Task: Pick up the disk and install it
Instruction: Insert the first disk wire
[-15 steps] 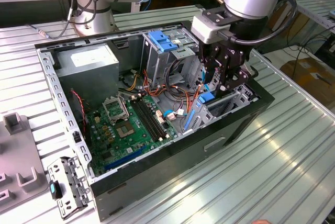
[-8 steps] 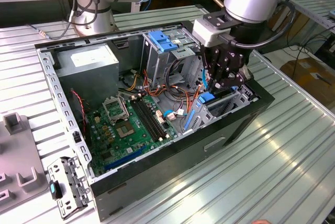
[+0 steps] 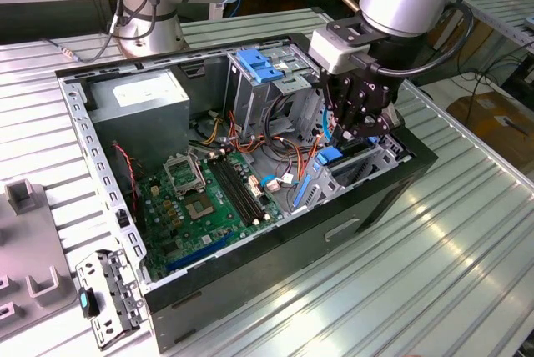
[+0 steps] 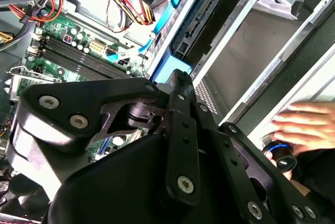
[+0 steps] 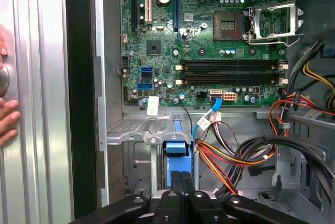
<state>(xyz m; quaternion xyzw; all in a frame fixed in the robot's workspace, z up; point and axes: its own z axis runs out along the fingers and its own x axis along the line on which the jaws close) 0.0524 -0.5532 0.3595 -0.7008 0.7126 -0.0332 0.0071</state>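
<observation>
**Disk upright in the drive cage**

Disk (image 3: 330, 158) is seen standing on edge inside the drive cage (image 3: 382, 155), at the exterior view's right end of the open computer case (image 3: 250, 294). It is presumably held upright so that its blue rails are lined up with the cage's guides. The gripper (image 3: 349, 133) is poised directly over the disk's upper edge. It is not clamped on the disk. Cables (image 3: 286, 155) are bunched beside the cage, towards the motherboard (image 3: 209, 194).
</observation>
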